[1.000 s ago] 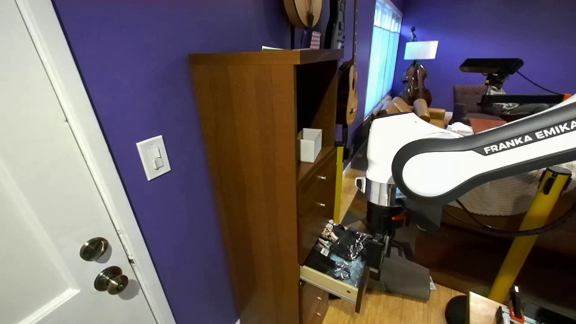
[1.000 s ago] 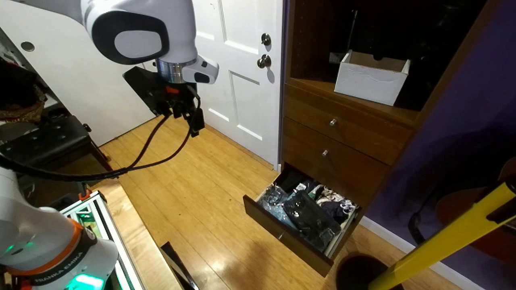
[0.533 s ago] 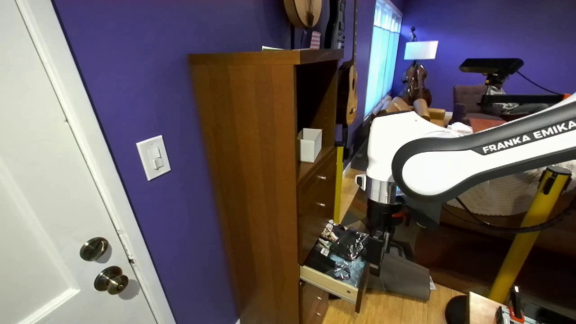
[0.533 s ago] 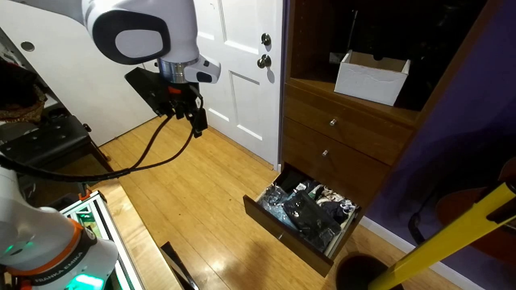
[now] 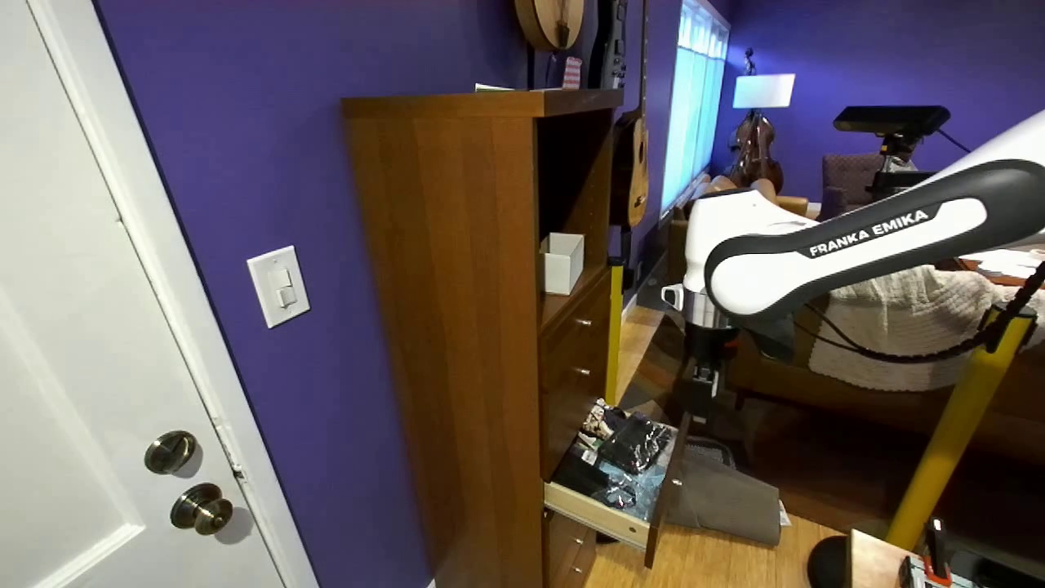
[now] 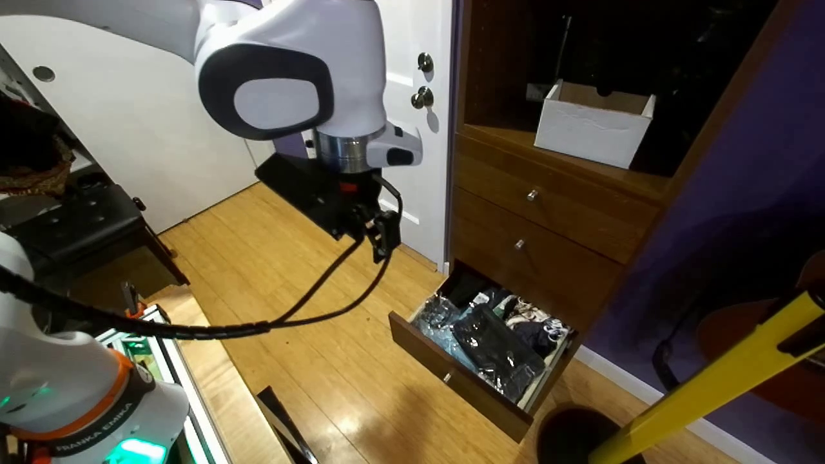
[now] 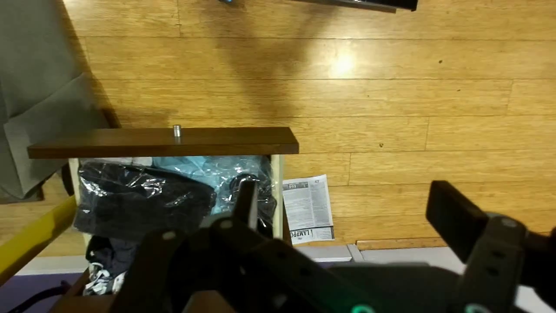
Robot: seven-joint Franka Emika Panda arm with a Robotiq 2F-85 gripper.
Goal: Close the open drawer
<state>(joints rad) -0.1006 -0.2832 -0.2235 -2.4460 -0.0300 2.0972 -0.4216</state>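
The open drawer [image 5: 598,516] sticks out low from the brown cabinet [image 5: 465,327]. Its dark brown front panel [image 6: 422,353] has a small metal knob [image 6: 447,377], which also shows in the wrist view [image 7: 177,131]. Inside lie dark and light-blue items in clear plastic [image 6: 496,348] and patterned cloth. My gripper [image 7: 343,191] is open and empty, fingers wide apart. In an exterior view the gripper [image 6: 380,241] hangs above the floor, up and left of the drawer, apart from it. In an exterior view the gripper [image 5: 700,400] appears just above the front panel's far end.
Two shut drawers [image 6: 554,212] sit above the open one. A white box [image 6: 593,125] stands on the shelf. A yellow post [image 6: 709,386] stands beside the drawer. Grey fabric [image 5: 722,498] lies near the front panel. A paper sheet [image 7: 308,208] lies on the floor. The robot's table edge [image 6: 213,386] faces the drawer.
The arm has moved: the gripper shifts right and down in an exterior view, nearer the drawer, and up and slightly right in an exterior view, uncovering the knob. The drawer has not moved.
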